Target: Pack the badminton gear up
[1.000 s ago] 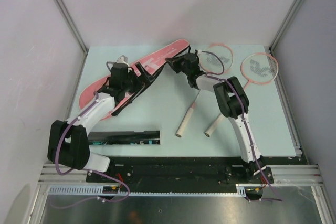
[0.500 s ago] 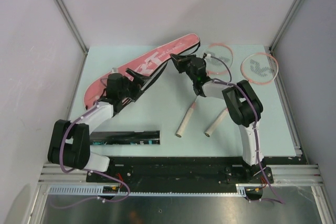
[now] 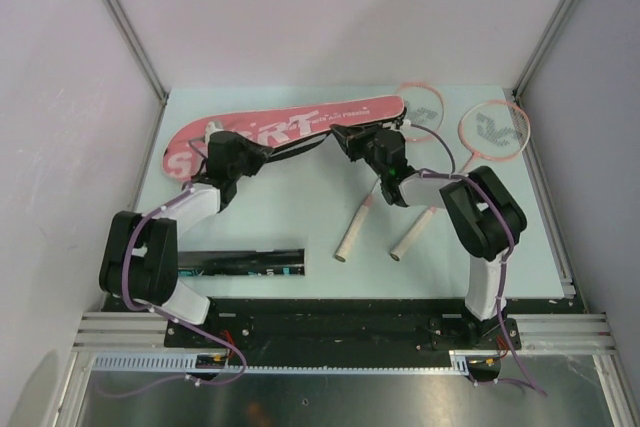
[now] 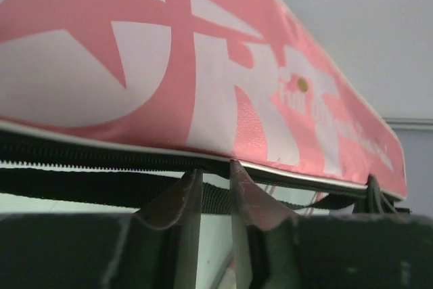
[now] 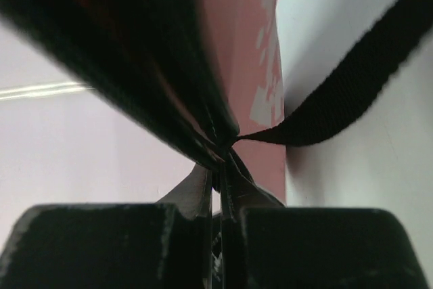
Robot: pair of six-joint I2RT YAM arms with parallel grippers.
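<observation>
Packing looks barely started: the right gripper (image 3: 347,136) is clamped on the rim of the pink bag (image 3: 285,127) held up off the desk, towards its far edge, the left gripper (image 3: 262,153) sits at that rim with its hold impossible to tell, and the rackets (image 3: 492,133) and tube (image 3: 240,263) lie outside.

The tabletop (image 3: 300,212) is a flat, pale green rectangular panel. Three plain, light-coloured enclosure walls stand around it: a back wall (image 3: 340,7) along its far edge, a left wall (image 3: 50,147) and a right wall (image 3: 605,147) along its sides. Two aluminium posts (image 3: 120,17) (image 3: 565,12) rise from its far corners and lean outward in the top view. A black mounting plate (image 3: 340,322) adjoins its near edge. Silver rails (image 3: 120,327) run just nearer, followed by a white slotted duct (image 3: 140,360) and a reflective metal sheet (image 3: 340,402).
</observation>
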